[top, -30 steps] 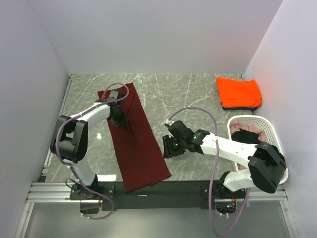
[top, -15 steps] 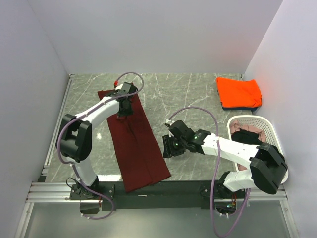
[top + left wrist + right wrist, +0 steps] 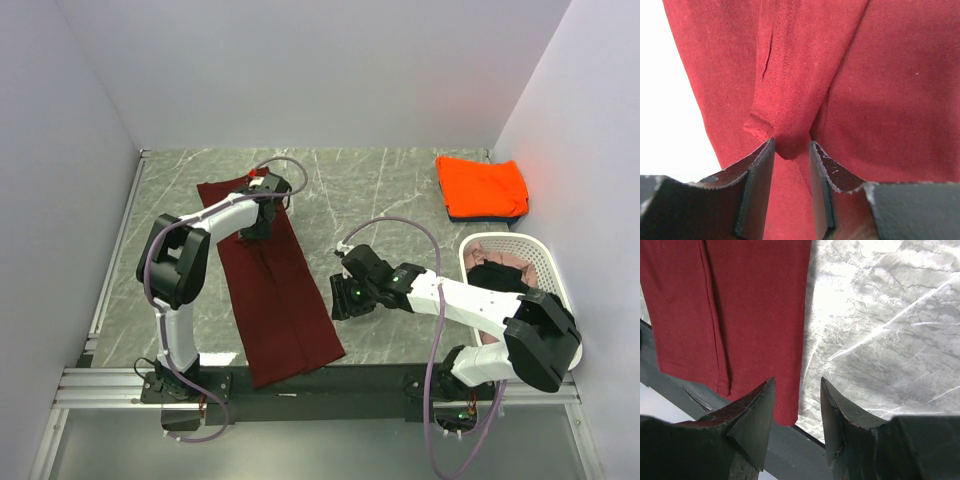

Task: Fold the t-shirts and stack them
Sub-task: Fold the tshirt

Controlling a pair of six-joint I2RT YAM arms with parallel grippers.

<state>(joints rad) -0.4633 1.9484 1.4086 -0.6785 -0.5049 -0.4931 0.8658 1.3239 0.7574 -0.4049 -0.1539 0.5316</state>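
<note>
1. Maroon t-shirt (image 3: 280, 300): lies flat on the marble table (image 3: 400, 200) as a long narrow strip, sides turned in; its near hem reaches the table's front edge
2. Orange t-shirt (image 3: 482, 185), already folded, sits well to the right of the strip's far end. The white basket (image 3: 545, 250) is well to the right of its near half, w/ more cloth inside
3. Left gripper (image 3: 792, 145): at the strip's far end, right half, tips down on the cloth. Jaws part-way apart w/ a raised pucker of maroon between them; the wrist view is too close to tell whether they grip it
4. Right gripper (image 3: 797, 385): low, just off the strip's right edge near the hem; jaws apart, nothing in them
5. Handling, as a judgement: light, limp, doubled cloth that wrinkles and drags instead of sliding as one piece. Best taken at an end's two corners through all layers, one gripper each, then carried over slowly so the strip halves squarely
6. Vs 1 s ago: left gripper has shifted only slightly, still at the far end, w/ jaws wider. Right arm and strip outline approx. unchanged
</note>
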